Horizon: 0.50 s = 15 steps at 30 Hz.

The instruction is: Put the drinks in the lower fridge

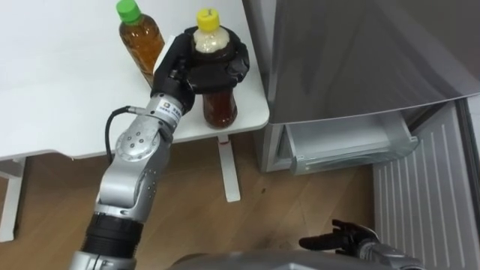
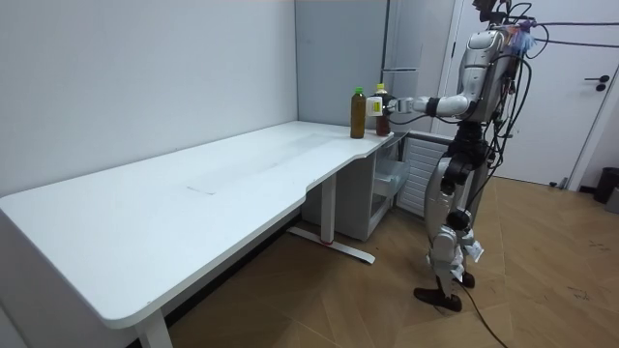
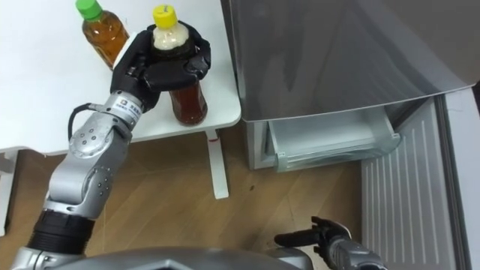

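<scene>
Left hand (image 1: 214, 75): fingers and thumb are curled round the upper body of the yellow-capped bottle (image 1: 221, 109), just below the cap. The bottle stands upright on the white table (image 1: 60, 90), at the corner nearest the fridge (image 1: 360, 52). Its base appears to rest on the tabletop.

Step in hand, as judged: securing the first drink, lift not yet made.

Next move, as judged:
1. Lift the bottle straight up, clear of the green-capped bottle (image 1: 142, 41), which stands just beside it and touches the back of the hand or nearly so.
2. Carry it right and down past the table edge to the open lower compartment.
3. The compartment sits low, so the robot probably needs to bend.

Right hand (image 1: 345, 241): low beside the body, fingers loosely extended, holding nothing.

Containers:
- Both bottles are capped and hold amber-brown liquid.
- The clear drawer (image 1: 349, 146) in the lower compartment looks empty.
</scene>
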Available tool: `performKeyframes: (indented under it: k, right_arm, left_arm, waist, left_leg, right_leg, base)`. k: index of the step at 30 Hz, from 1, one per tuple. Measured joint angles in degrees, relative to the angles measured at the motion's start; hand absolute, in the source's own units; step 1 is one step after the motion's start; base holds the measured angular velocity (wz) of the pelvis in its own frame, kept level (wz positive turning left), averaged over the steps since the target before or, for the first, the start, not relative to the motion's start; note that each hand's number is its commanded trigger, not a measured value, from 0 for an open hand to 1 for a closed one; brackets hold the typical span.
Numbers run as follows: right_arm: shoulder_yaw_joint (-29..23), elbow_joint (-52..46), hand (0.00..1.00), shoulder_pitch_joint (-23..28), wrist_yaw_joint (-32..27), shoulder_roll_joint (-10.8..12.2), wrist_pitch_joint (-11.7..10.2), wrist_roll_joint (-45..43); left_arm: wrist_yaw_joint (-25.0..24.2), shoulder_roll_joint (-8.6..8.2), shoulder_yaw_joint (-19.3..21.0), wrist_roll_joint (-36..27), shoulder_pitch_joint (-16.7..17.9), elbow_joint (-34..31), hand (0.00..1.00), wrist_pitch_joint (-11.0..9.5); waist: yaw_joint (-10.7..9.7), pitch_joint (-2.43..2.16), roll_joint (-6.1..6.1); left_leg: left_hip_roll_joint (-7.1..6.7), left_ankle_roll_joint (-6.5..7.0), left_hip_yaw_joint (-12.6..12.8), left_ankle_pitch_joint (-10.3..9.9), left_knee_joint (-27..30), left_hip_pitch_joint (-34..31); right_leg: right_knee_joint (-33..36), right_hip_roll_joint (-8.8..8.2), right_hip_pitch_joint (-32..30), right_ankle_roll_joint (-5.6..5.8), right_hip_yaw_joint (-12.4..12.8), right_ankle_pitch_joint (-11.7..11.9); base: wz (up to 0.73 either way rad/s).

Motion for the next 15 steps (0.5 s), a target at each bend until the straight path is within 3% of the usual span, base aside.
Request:
performKeyframes:
  k: [15]
  right_arm:
    - [3.1, -1.2, 0.0, -0.5, 0.2, 0.1, -0.8, -2.2]
  left_arm:
    - [-1.4, 0.91, -0.6, 0.0, 0.0, -0.7, 1.0, 0.0]
  waist:
    - [0.5, 0.13, -0.5]
  left_leg:
    - [-0.12, 0.0, -1.2, 0.0, 0.2, -0.3]
  right_leg:
    - [0.0, -0.06, 0.3, 0.0, -1.0, 0.0]
  base:
    - [0.03]
